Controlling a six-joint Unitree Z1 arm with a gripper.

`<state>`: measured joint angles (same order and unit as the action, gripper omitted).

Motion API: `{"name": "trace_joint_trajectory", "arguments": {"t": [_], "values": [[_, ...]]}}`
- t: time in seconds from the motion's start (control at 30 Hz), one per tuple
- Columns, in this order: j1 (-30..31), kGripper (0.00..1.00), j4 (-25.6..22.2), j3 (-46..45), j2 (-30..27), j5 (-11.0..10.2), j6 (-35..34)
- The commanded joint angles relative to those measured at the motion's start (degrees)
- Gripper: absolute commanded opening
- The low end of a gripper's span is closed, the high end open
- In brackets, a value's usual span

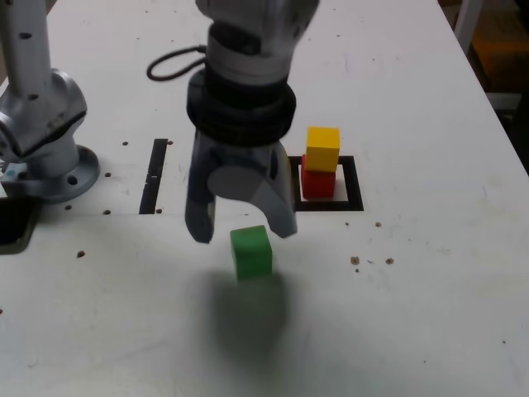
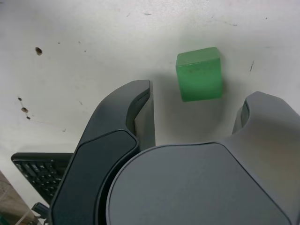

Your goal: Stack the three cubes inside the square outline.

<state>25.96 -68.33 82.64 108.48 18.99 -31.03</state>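
A white table (image 1: 430,331) fills the scene, its surface scuffed and dotted with small brown specks (image 1: 370,260), some lying to the exterior view's right of the jaws. A straight black tape strip (image 1: 154,175) lies to the exterior view's left of the jaws. A black cable loop (image 1: 169,64) sticks out from the arm above them. The wrist view shows a dark keyboard (image 2: 40,171) behind the jaws.
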Motion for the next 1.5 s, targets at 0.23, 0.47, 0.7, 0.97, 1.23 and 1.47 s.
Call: {"name": "trace_joint_trajectory", "arguments": {"t": [0.23, 0.47, 0.7, 0.97, 1.23, 1.47], "values": [[-0.4, 0.81, 4.1, -2.9, 1.1, 1.2, -0.1], [-1.6, 0.82, 5.8, -6.4, 1.0, 2.2, -0.1], [-2.1, 0.82, 6.9, -6.4, 2.1, 2.4, -0.1], [-3.4, 0.82, 7.7, -6.2, 5.0, 2.8, 1.1], [-5.6, 0.81, 8.0, -6.3, 7.2, 3.2, 3.5], [-6.4, 0.69, 7.9, -7.1, 7.6, 3.9, 4.6]]}}
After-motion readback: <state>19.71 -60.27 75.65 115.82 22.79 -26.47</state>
